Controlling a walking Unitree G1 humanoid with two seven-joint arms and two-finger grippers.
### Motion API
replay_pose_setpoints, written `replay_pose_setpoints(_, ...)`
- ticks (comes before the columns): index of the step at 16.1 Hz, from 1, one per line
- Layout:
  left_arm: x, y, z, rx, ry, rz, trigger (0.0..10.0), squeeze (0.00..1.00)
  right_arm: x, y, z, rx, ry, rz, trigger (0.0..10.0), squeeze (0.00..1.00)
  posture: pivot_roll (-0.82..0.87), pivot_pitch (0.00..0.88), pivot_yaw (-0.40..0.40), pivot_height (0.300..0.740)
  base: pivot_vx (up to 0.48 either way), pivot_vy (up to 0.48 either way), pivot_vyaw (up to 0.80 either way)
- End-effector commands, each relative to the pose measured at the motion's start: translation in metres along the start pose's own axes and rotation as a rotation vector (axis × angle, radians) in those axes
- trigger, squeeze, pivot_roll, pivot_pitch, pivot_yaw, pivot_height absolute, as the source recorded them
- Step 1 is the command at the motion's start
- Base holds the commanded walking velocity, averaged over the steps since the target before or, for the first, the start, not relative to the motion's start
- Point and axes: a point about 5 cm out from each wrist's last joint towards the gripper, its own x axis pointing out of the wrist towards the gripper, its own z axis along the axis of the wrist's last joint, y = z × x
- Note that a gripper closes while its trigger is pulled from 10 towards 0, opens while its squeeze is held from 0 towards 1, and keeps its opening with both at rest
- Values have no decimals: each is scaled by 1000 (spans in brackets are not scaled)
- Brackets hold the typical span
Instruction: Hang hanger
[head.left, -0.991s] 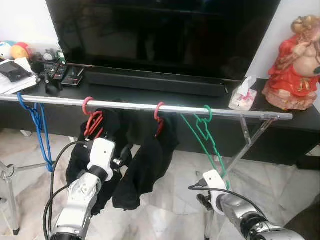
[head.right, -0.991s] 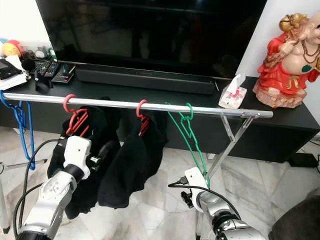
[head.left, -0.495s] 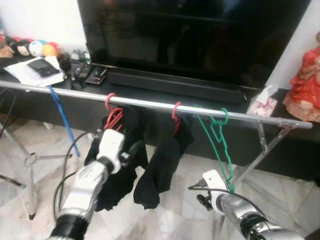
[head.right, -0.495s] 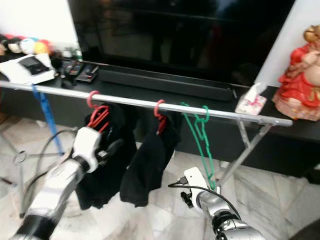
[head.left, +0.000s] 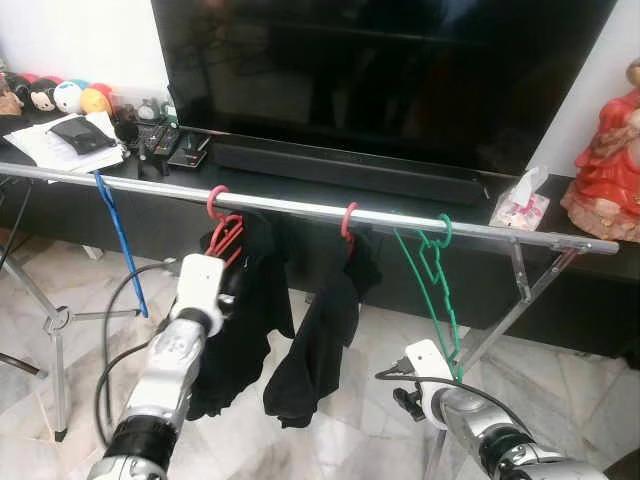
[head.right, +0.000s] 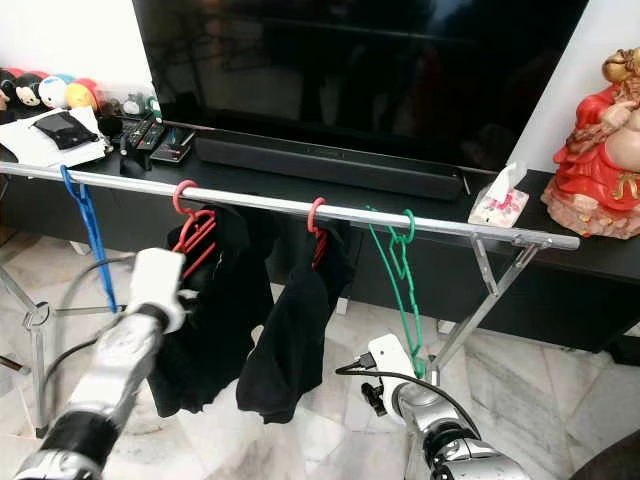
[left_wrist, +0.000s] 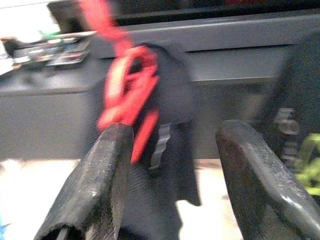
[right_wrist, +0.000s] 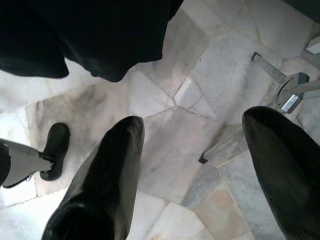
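Currently four hangers are seen on the rail (head.left: 300, 208): a blue hanger (head.left: 118, 240) far left, a red hanger (head.left: 222, 232) with a black garment (head.left: 245, 320), a second red hook (head.left: 347, 222) with another black garment (head.left: 320, 340), and a bare green hanger (head.left: 432, 275) toward the right end. All four hooks are seated over the rail.

The left gripper (left_wrist: 170, 185) is raised just before the first red hanger and its garment; its fingers (left_wrist: 97, 185) are spread wide with nothing between them. Contact with the cloth cannot be told from the wrist view, which is blurred.

The right gripper (right_wrist: 200, 180) is held low, beside the green hanger's lower end, and is pointed down at the marble floor (right_wrist: 175, 145). Its fingers (right_wrist: 107, 175) are also wide apart and hold nothing. A rack foot (right_wrist: 285, 92) and a black hem (right_wrist: 115, 45) are seen past them.

Behind the rail a black TV bench (head.left: 560, 235) is seen, with a TV (head.left: 380, 70), a soundbar (head.left: 345, 170), remotes (head.left: 165, 145), papers (head.left: 65, 140), small plush toys (head.left: 65, 95), a tissue pack (head.left: 520, 205) and a red figurine (head.left: 608, 160).
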Motion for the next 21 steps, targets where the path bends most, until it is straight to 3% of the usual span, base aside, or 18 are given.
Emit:
replay_pose_setpoints(1, -7, 1, -13, -7, 37, 24, 10000, 0, -1, -3, 0, -27, 22, -1, 10000, 0, -21, 0, -71, 740, 0, 0, 0)
replay_pose_setpoints(4, -15, -13, -56, -4, 271, -33, 10000, 0, -1, -5, -1, -53, 57, -17, 10000, 0, -14, 0, -80, 740, 0, 0, 0)
replay_pose_setpoints(7, -20, -31, -80, 39, 465, -171, 10000, 0, -1, -5, -1, -50, 54, -16, 10000, 0, -18, 0, -78, 740, 0, 0, 0)
replay_pose_setpoints(9, -26, -36, -98, 22, 616, -150, 10000, 0, -1, -5, -1, -46, 54, -16, 10000, 0, -16, 0, -73, 740, 0, 0, 0)
replay_pose_setpoints(11, -29, -36, -107, -53, 677, -59, 10000, 0, -1, -4, 0, -30, 42, -22, 10000, 0, -25, 0, -73, 740, 0, 0, 0)
replay_pose_setpoints(14, -42, -48, -121, -14, 748, -95, 10000, 0, 0, -3, -5, 77, 59, -51, 10000, 0, -40, 0, -76, 740, 0, 0, 0)
replay_pose_setpoints(15, -56, -51, -134, 24, 829, -99, 10000, 0, -1, -3, -9, 136, 80, -72, 10000, 0, -36, 0, -76, 740, 0, 0, 0)
replay_pose_setpoints(17, -65, -52, -142, -89, 888, -35, 10000, 0, 0, -2, -14, 209, 96, -101, 10000, 0, -45, 0, -66, 740, 0, 0, 0)
replay_pose_setpoints(21, -79, -61, -152, -72, 929, -60, 10000, 0, 1, 5, -26, 243, 116, -115, 10000, 0, -58, 0, -48, 740, 0, 0, 0)
